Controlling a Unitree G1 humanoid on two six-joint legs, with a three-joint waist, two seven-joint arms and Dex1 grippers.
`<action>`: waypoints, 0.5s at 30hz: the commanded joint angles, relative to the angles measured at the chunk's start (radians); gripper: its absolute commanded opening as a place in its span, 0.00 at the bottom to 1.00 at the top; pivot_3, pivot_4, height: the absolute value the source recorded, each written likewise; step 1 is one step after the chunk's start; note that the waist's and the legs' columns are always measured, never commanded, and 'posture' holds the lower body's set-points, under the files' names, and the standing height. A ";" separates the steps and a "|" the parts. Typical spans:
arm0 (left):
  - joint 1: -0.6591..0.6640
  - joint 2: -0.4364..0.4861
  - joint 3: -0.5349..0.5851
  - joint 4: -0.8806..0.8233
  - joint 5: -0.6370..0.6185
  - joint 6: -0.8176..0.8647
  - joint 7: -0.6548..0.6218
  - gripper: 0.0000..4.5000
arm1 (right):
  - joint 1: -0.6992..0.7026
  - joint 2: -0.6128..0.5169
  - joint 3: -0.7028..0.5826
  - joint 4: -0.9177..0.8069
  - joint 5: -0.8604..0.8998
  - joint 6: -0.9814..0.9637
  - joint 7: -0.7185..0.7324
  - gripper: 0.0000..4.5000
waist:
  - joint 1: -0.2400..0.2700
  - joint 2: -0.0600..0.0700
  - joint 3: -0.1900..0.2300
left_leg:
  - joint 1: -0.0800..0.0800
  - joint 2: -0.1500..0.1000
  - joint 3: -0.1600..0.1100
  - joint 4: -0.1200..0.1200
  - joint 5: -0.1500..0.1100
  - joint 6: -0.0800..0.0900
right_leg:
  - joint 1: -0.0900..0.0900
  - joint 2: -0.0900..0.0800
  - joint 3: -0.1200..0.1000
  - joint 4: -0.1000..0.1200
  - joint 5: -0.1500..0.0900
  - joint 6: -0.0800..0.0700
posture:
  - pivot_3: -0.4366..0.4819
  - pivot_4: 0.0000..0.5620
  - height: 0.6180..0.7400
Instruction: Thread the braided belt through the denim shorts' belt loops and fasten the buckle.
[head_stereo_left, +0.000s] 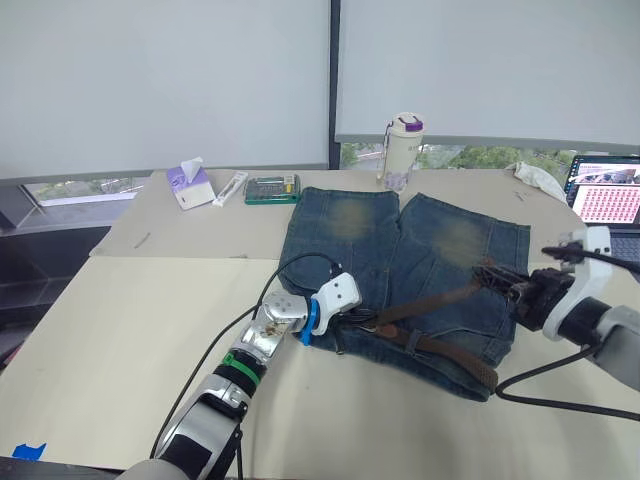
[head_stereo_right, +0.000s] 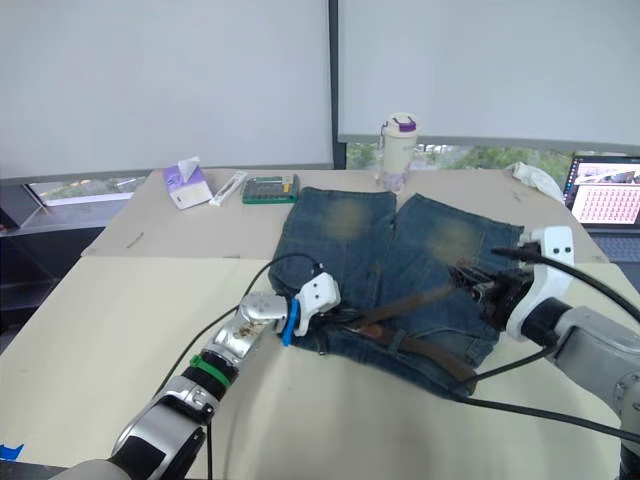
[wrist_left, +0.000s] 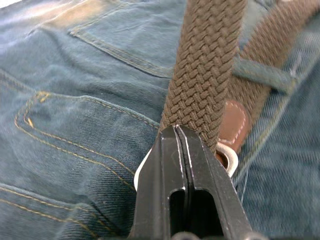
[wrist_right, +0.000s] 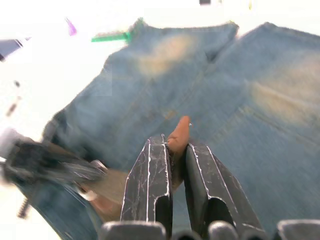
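Brown braided belt (head_stereo_left: 440, 300) ran diagonally between my claws: right claw (head_stereo_left: 497, 279) pinching its tip, left claw (head_stereo_left: 352, 318) clamped by the buckle (wrist_left: 227, 159).

Silver arms; white wrist housings; black cables; green, blue accents.

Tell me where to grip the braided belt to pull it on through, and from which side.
Grip the braided belt at its tapered leather tip, where the right hand pinches it now. It stands free above the denim shorts, so come from the robot's right, along the strap's line; elsewhere the belt lies flat against the waistband.
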 joint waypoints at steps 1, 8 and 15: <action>0.022 0.001 0.088 0.001 -0.067 0.057 0.047 0.01 | -0.027 0.008 -0.043 -0.013 0.085 -0.039 -0.059 0.01 | -0.002 0.000 0.000 | 0.000 0.000 0.000 0.000 0.000 0.000 | -0.001 0.000 0.000 0.000 0.000 0.000 | 0.48 0.27 1.00; -0.008 0.042 0.188 -0.074 -0.078 -0.038 0.169 0.01 | -0.076 0.050 0.052 -0.015 0.142 -0.064 -0.144 0.01 | -0.009 0.000 0.000 | 0.000 0.001 -0.001 0.000 -0.001 0.001 | -0.003 0.001 0.001 0.000 0.003 -0.005 | 0.48 0.27 1.00; 0.001 0.058 0.220 -0.229 -0.115 -0.056 0.200 0.01 | -0.162 0.233 0.154 0.016 0.219 -0.168 -0.348 0.01 | -0.005 0.005 -0.003 | 0.000 0.000 -0.004 0.000 0.000 0.001 | -0.004 0.000 0.001 0.000 0.005 -0.008 | 0.48 0.27 1.00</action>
